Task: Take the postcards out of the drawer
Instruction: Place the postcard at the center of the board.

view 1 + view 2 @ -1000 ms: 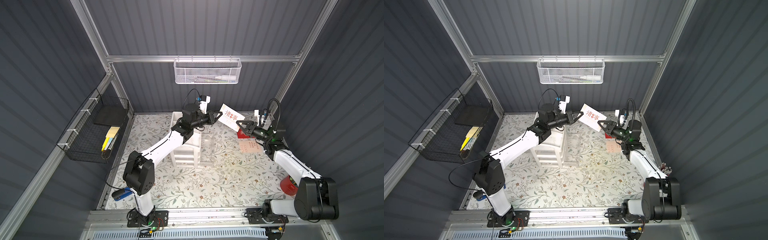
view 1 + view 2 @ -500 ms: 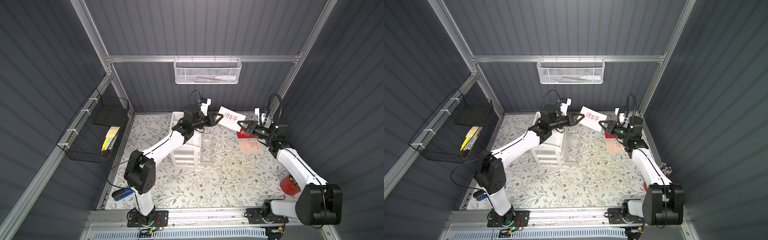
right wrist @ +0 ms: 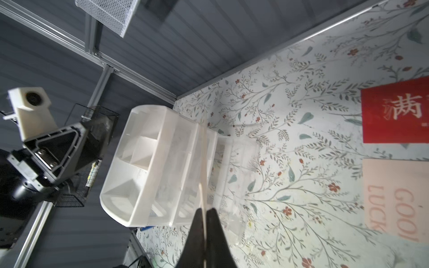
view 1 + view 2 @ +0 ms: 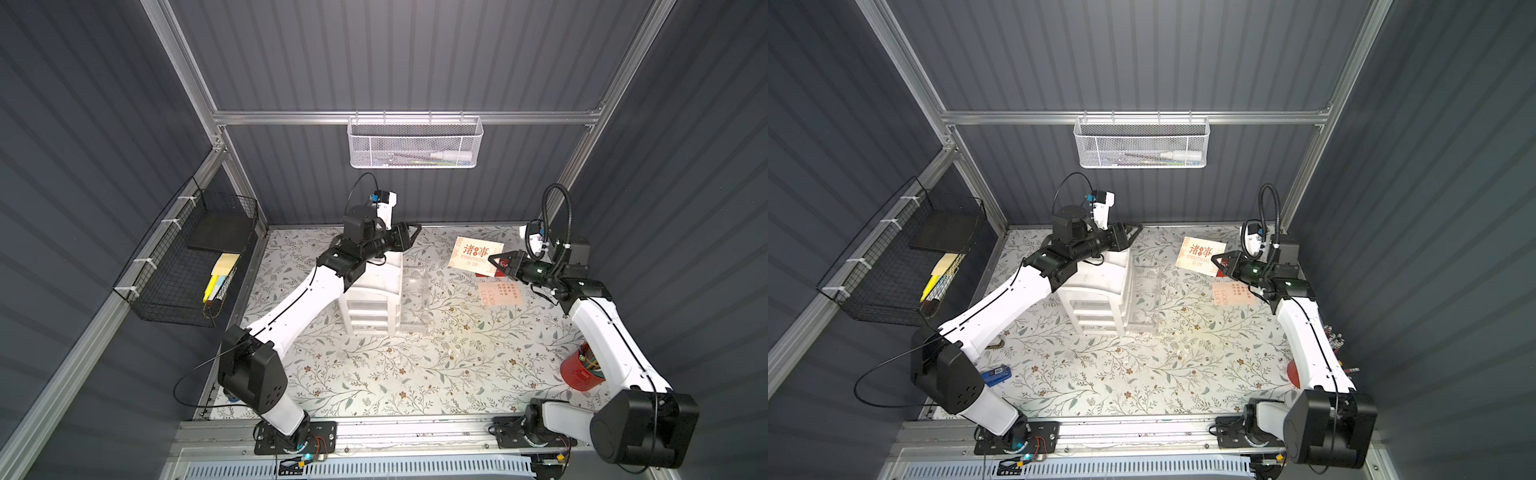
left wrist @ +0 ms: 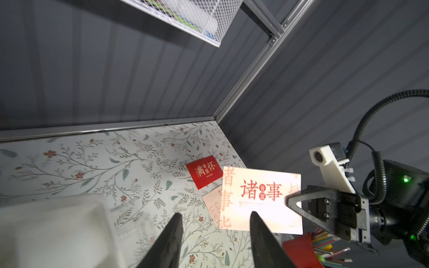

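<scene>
While the right gripper pinches one edge of the pale postcard with red characters, holding it above the desk, the left gripper hangs with jaws parted over the white drawer unit, gripping nothing. The red postcard and the peach "GOOD LUCK" postcard lie flat on the desk near the right gripper.

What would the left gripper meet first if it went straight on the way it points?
Likely the pale postcard clamped in the right gripper, straight ahead of the left gripper; depth is unclear.
</scene>
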`<state>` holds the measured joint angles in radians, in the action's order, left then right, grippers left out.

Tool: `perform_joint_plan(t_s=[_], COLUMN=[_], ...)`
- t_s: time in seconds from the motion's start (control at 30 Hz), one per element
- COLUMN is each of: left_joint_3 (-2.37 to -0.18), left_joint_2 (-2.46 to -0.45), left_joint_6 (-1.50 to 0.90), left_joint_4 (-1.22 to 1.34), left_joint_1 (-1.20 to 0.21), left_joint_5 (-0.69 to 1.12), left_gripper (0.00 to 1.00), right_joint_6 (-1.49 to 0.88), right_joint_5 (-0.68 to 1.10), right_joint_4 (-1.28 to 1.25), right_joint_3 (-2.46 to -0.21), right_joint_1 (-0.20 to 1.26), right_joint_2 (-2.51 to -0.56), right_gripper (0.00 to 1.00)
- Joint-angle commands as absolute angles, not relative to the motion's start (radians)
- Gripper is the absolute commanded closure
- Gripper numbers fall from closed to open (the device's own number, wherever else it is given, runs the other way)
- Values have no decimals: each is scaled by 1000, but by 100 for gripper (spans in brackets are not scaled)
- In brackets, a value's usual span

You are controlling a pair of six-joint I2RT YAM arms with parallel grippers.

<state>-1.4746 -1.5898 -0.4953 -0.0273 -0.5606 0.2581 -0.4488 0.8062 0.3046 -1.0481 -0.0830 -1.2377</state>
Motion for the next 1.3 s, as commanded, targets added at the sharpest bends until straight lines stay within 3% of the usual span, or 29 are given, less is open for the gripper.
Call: perform_joint_plan(t_s=[0.0, 0.7, 1.27], left_joint_3=[-1443, -1332, -1292], left_joint_2=[-1555, -1426, -1390], left_joint_6=[-437, -381, -376], left_joint_4=[-80, -189, -216], left_joint_1=[-548, -505, -496], left_joint_5=[219, 135, 84], left_gripper=[50, 50, 49], right_joint_6=[-356, -217, -185], right_joint_5=[823, 783, 682], right_joint_4=[394, 447, 555], right_joint_3=[-1085, -1398, -1530], right_joint_1=[-96, -62, 11], right_joint_2=[-1287, -1909, -2121], right_gripper=[95, 93, 87])
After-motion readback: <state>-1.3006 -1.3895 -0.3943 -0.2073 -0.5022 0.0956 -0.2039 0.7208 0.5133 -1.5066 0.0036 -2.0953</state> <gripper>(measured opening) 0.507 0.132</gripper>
